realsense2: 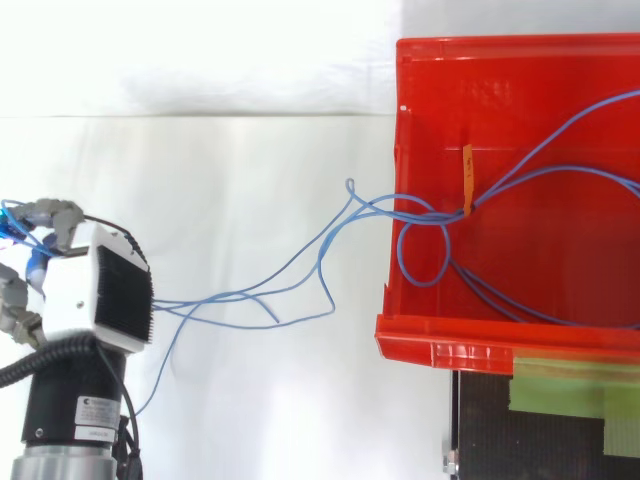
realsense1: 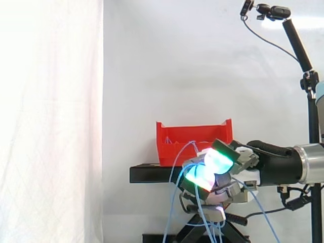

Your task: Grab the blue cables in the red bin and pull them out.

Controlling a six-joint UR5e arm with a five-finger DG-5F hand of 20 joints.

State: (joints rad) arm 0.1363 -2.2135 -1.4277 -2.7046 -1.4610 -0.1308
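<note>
Thin blue cables (realsense2: 437, 214) lie looped and knotted inside the red plastic bin (realsense2: 440, 350). They cross its wall and trail slack to the robot hand (realsense1: 237, 168), whose glowing green fingers (realsense1: 223, 161) are curled round several strands, well away from the black stand's (realsense1: 147, 173) edge.

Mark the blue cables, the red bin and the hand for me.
blue cables (realsense2: 440, 214): top view, on the strands where they cross just inside the bin's wall.
red bin (realsense1: 212, 132): side view, on its side wall.
hand (realsense1: 223, 161): side view, on a glowing finger curled round the cables.
</note>
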